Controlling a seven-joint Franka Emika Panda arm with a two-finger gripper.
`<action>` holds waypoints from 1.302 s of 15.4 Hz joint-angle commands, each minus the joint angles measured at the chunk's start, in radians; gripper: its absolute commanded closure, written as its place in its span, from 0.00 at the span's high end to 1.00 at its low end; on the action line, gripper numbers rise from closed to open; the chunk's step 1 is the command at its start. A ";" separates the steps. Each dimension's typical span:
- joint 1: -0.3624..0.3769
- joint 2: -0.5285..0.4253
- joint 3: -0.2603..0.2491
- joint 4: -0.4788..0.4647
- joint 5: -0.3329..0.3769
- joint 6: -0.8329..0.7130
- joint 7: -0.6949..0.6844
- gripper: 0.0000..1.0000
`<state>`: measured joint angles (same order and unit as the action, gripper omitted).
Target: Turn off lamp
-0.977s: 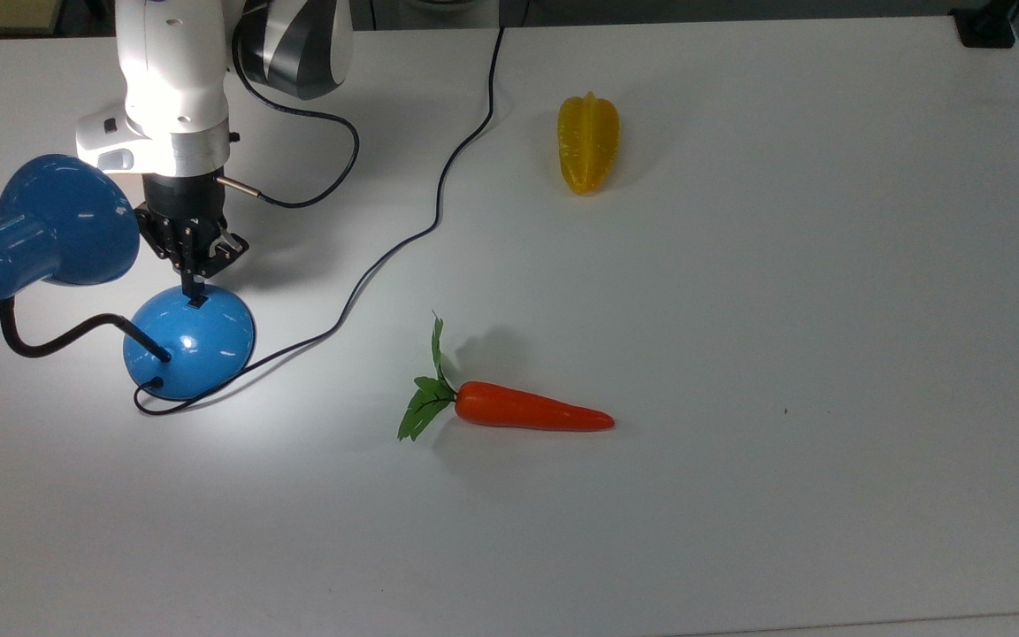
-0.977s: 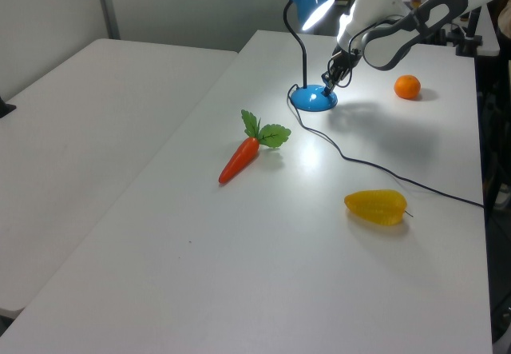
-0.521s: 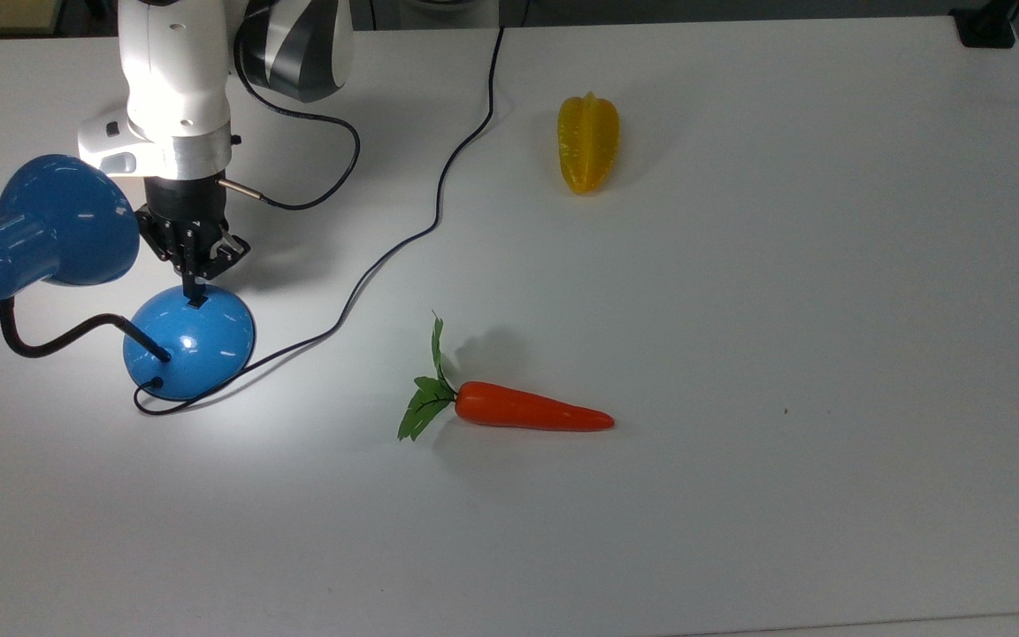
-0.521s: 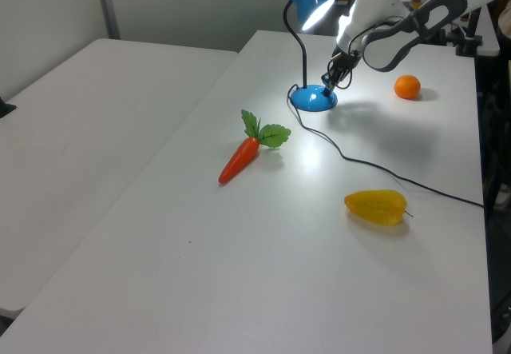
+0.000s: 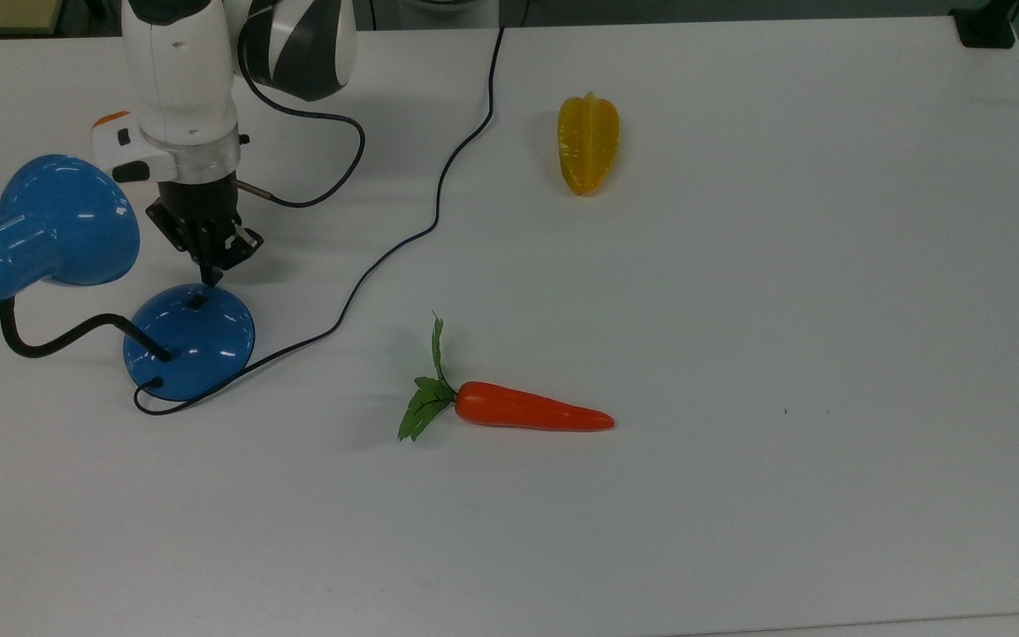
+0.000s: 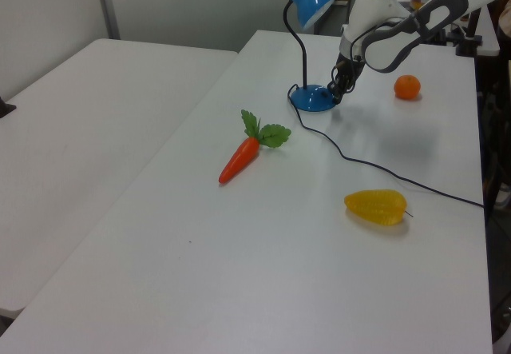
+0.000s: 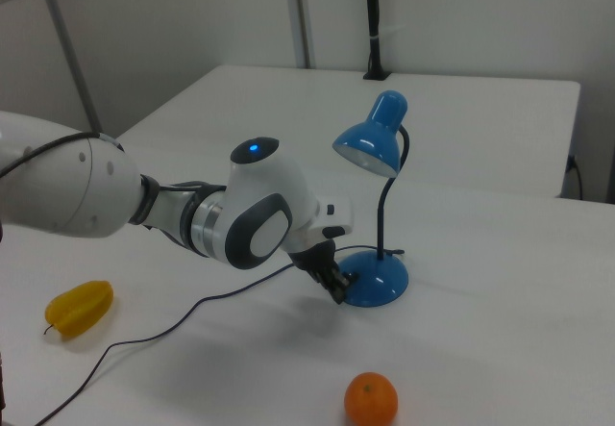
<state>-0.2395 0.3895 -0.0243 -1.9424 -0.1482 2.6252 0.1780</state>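
Glossy blue lamp (image 5: 76, 265) with bell shade, domed base, at the top view's left table edge, gripper (image 5: 209, 276) fingers pinched together just above the base, round orange (image 7: 371, 399) in the right view.

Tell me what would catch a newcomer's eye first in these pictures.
Most striking is the glossy blue desk lamp near the top view's left edge, with the robot's hand poised just above the small black switch on its domed base. Next come the orange toy carrot with green leaves mid-table and the yellow starfruit beyond it. An orange sits in the right view's foreground.
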 commanded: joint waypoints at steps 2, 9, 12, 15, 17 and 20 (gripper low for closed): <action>0.061 -0.110 0.007 -0.021 -0.014 -0.164 0.000 0.00; 0.261 -0.251 0.007 0.091 -0.016 -0.557 -0.015 0.00; 0.316 -0.320 0.009 0.143 -0.014 -0.718 -0.061 0.00; 0.377 -0.385 0.007 0.168 -0.011 -0.832 -0.130 0.00; 0.388 -0.435 0.004 0.168 0.001 -0.846 -0.133 0.00; 0.393 -0.446 0.006 0.193 0.013 -0.933 -0.147 0.00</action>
<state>0.1383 -0.0347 -0.0024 -1.7641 -0.1491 1.7666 0.0735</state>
